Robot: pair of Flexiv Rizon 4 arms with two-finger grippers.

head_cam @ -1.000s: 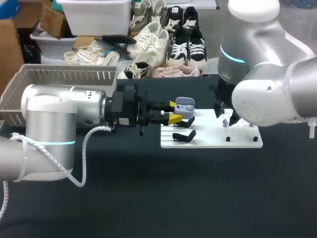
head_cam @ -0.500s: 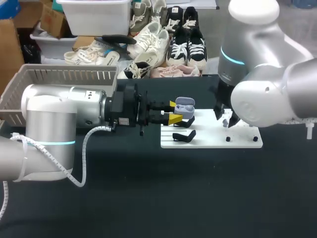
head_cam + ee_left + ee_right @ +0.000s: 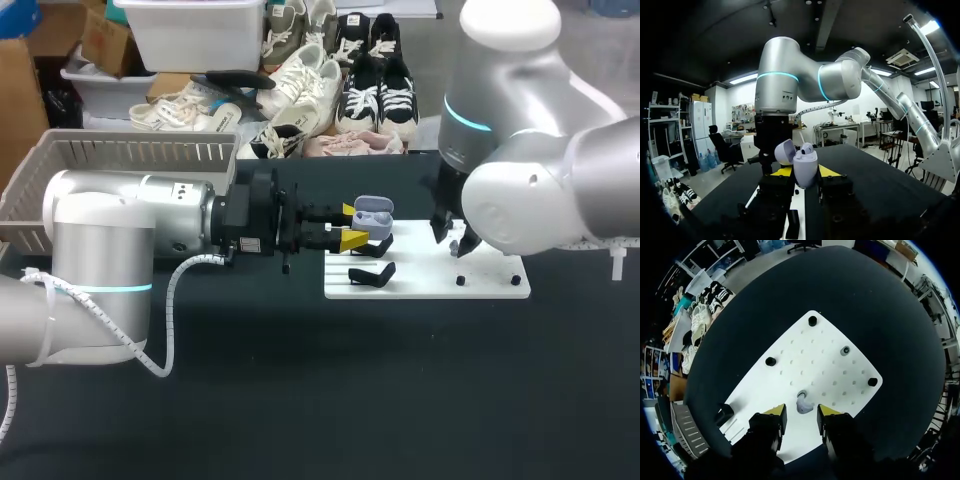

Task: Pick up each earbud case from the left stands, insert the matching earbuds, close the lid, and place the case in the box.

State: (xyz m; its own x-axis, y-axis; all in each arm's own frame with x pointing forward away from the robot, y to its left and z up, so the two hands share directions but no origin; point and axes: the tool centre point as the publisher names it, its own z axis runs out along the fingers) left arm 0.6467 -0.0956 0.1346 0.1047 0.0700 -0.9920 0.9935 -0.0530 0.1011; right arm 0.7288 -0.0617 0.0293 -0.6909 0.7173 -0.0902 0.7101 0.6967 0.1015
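Observation:
My left gripper (image 3: pixel 351 226) is shut on a lavender earbud case (image 3: pixel 372 214), holding it above the left end of the white board (image 3: pixel 430 275). The case (image 3: pixel 805 169) has its lid (image 3: pixel 785 151) open, and one lavender earbud (image 3: pixel 806 148) sits in it. My right gripper (image 3: pixel 801 412) points straight down at the board (image 3: pixel 805 370). A lavender earbud (image 3: pixel 803 404) lies there between its open yellow tips, which stand clear of it on both sides. In the head view the right gripper (image 3: pixel 452 238) hangs over the board's middle, largely hidden by its arm.
A black stand (image 3: pixel 372 273) stands empty at the board's left end. Several small pegs, such as one black peg (image 3: pixel 813 320), dot the board. A grey basket (image 3: pixel 100 160) sits at the table's back left. Dark tabletop lies in front of the board.
The right gripper's fingers have drawn a little closer together around the earbud on the board. The left arm and the case have not moved.

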